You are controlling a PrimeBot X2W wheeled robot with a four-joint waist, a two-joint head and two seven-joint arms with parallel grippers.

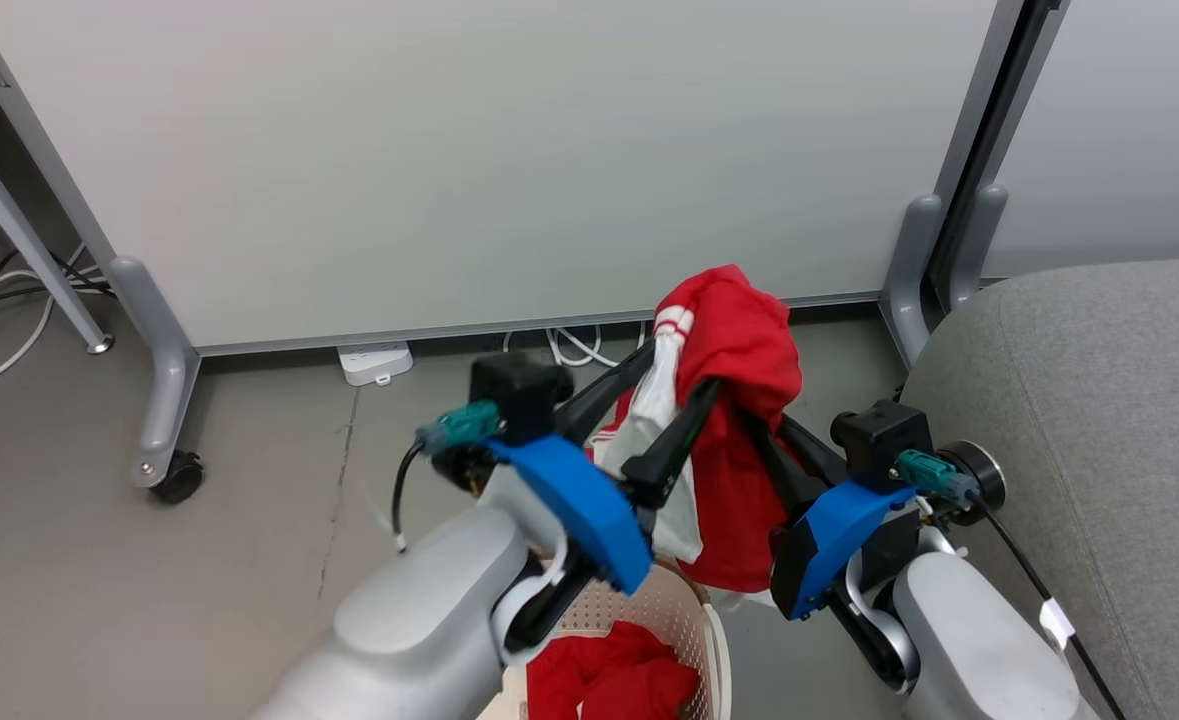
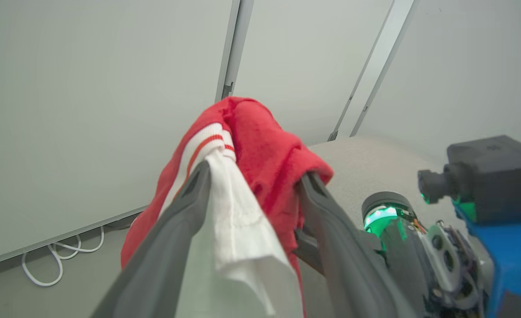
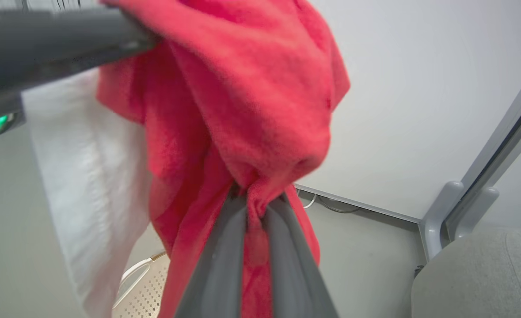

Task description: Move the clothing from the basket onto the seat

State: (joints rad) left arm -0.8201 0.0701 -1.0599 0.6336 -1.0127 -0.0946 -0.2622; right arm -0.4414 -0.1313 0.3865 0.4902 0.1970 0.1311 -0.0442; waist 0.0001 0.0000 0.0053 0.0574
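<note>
A red garment with white panels and stripes (image 1: 739,340) hangs in the air above the basket (image 1: 694,610). My left gripper (image 1: 684,365) is open, its fingers spread wide with the cloth draped over and between them; in the left wrist view the left gripper (image 2: 255,174) has the white panel (image 2: 233,229) lying between its fingers. My right gripper (image 1: 754,420) is shut on the red fabric, and the right wrist view shows the right gripper (image 3: 256,201) pinching a red fold (image 3: 251,88). A plainer red garment (image 1: 609,680) lies in the cream basket (image 3: 141,287). The grey seat (image 1: 1099,400) is to the right.
White partition panels (image 1: 499,150) on grey feet with a caster (image 1: 177,475) stand behind. A power strip (image 1: 376,362) and white cables (image 1: 574,345) lie on the grey floor along the panel's base. The seat's rounded edge (image 3: 477,274) is close beside my right arm.
</note>
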